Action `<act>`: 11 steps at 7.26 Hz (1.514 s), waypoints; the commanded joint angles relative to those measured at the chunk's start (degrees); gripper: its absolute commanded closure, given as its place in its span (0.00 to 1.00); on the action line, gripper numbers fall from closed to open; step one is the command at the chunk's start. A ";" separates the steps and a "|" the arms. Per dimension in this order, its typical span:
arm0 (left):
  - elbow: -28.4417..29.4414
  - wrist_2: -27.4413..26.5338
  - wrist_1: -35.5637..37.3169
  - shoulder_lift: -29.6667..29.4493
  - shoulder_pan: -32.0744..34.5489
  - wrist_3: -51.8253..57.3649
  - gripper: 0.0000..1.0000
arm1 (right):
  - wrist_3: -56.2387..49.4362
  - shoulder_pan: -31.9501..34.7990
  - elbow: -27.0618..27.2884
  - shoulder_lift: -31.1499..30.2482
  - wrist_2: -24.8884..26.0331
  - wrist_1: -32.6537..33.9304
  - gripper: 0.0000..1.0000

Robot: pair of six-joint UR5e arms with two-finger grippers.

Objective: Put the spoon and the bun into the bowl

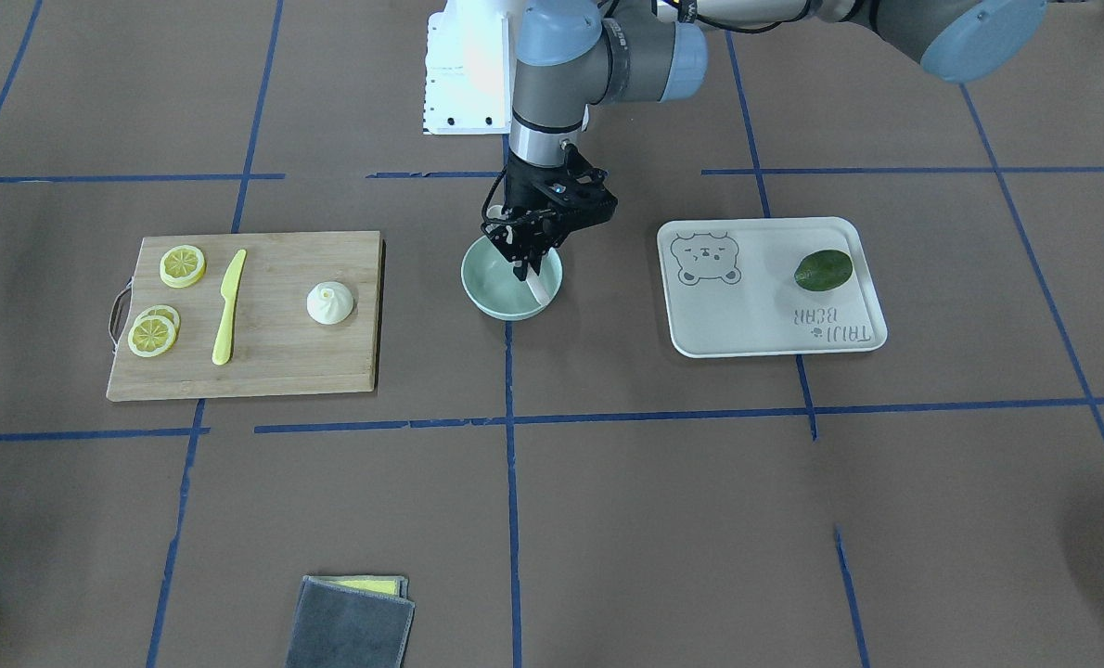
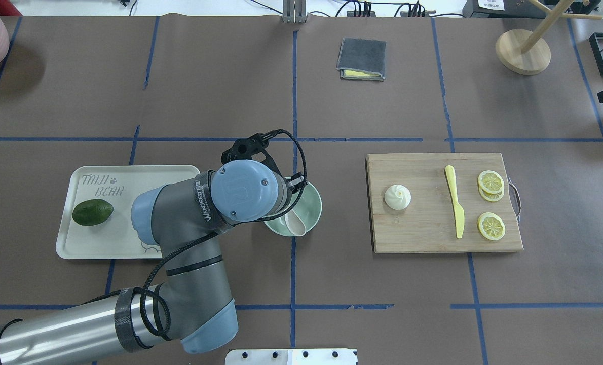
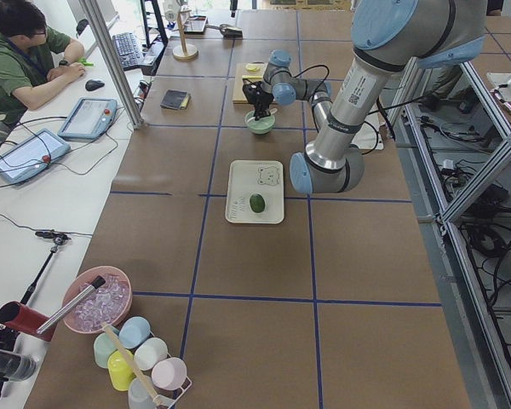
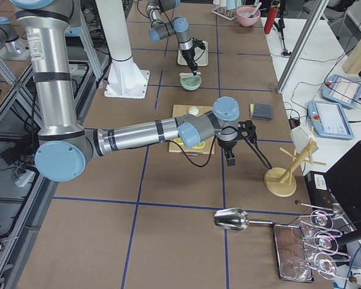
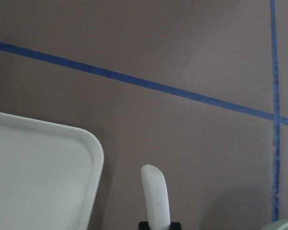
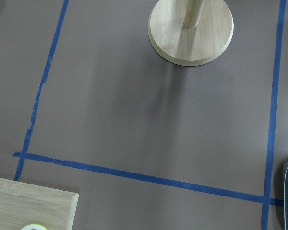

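My left gripper is shut on the off-white spoon and holds it nearly level, scoop above the mint-green bowl. In the overhead view the wrist hides the gripper; the spoon's scoop shows against the bowl's near side. The left wrist view shows the spoon's handle between the jaws. The white pleated bun sits on the wooden cutting board, also in the overhead view. My right gripper shows only in the exterior right view, beyond the board; it is open.
A yellow plastic knife and lemon slices lie on the board. A white bear-print tray holds a green fruit beside the bowl. A folded grey cloth and a wooden stand are at the far side.
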State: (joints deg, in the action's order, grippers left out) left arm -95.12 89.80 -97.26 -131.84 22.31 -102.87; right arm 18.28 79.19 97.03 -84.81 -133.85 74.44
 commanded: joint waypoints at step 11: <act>-13.35 33.16 0.14 26.41 43.59 90.63 0.00 | 0.70 -2.19 10.88 -0.17 -1.40 0.00 0.00</act>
State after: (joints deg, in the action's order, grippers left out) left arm -109.34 112.34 -97.24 -110.59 53.45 -27.73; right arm 18.55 77.90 105.37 -84.90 -134.85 74.38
